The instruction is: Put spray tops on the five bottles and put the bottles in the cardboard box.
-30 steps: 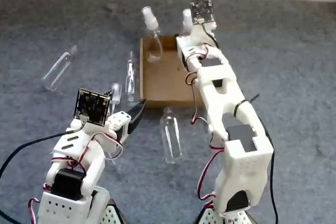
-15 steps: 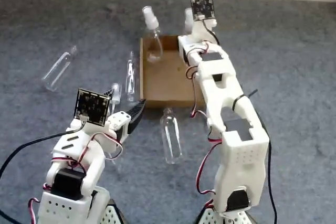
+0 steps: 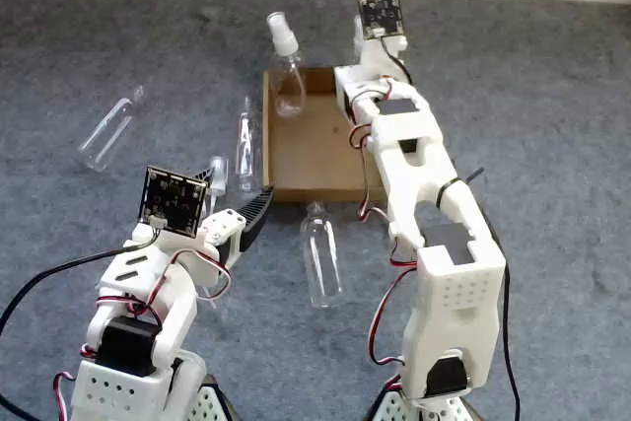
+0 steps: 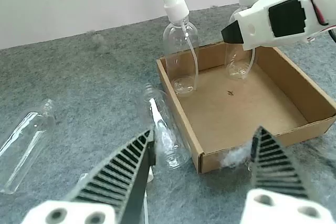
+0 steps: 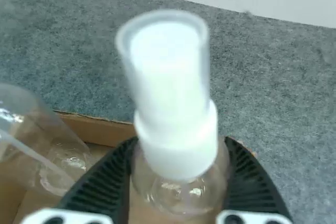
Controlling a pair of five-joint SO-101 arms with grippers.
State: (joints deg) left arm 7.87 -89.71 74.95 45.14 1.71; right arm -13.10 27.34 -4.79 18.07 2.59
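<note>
While my left gripper [image 4: 202,177] hangs over the grey table [image 3: 552,145] with its jaws spread wide, one bare bottle [image 3: 320,258] lies just short of the box [image 4: 257,106], neck toward its front wall. Off the left jaw a small clear piece [image 3: 217,175] is half hidden by my wrist, and I cannot tell what it is. Beyond it a second bottle [image 4: 164,129] lies along the box's left wall, just outside it, and a third bottle [image 4: 23,140] lies well apart on the left side. Inside the box, at the far left corner, a capped bottle [image 4: 180,51] stands upright. At the far right corner stands another bottle [image 5: 173,124], white spray top on. My right gripper [image 5: 176,182] is opening around it just under the top, one jaw on each side. From the left wrist, my right gripper covers most of its body, leaving its base visible on the box floor, and its top is cut off by the frame edge.
</note>
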